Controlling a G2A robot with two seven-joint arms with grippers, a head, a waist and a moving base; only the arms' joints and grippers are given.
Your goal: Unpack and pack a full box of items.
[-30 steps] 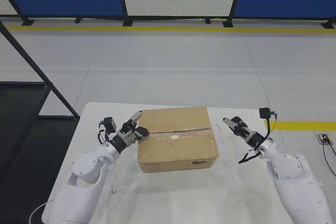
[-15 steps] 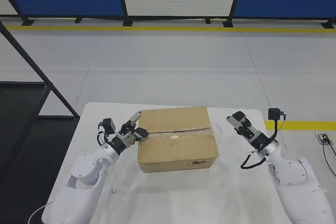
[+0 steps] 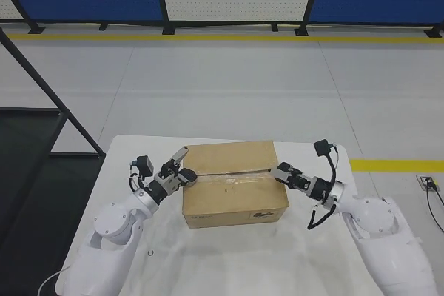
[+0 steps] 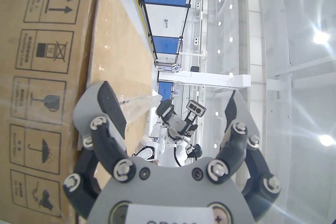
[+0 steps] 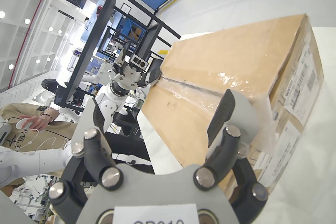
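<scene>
Lying with its long axis from 9 o'clock to 3 o'clock on my table (image 3: pixel 133 152), the box (image 3: pixel 235 189) sits upright and shut near the table's middle, a little toward 12 o'clock. Its 9 o'clock end face carries handling marks whose arrows point up at the lid. A clear tape seam (image 3: pixel 233 176) runs along the long axis over the closed flaps, and a label shows on the 6 o'clock face.

My left arm comes in from 7 o'clock and points toward 2 o'clock, with the wrist at the box's 9 o'clock end. My left pincer (image 3: pixel 183 165) stands wide open and grips nothing. One finger (image 4: pixel 111 109) lies at the top edge of that end, right where the tape folds over; whether it touches or sits just shy of it I cannot tell. The other finger stands free of the cardboard.

My right arm comes in from 4 o'clock and points toward 10 o'clock at the box's 3 o'clock end. My right pincer (image 3: pixel 280 172) is wide open too, with nothing in it. One finger (image 5: pixel 227 114) sits at the top corner where the tape wraps down, the other hangs clear of the box, and I cannot make out any contact there
</scene>
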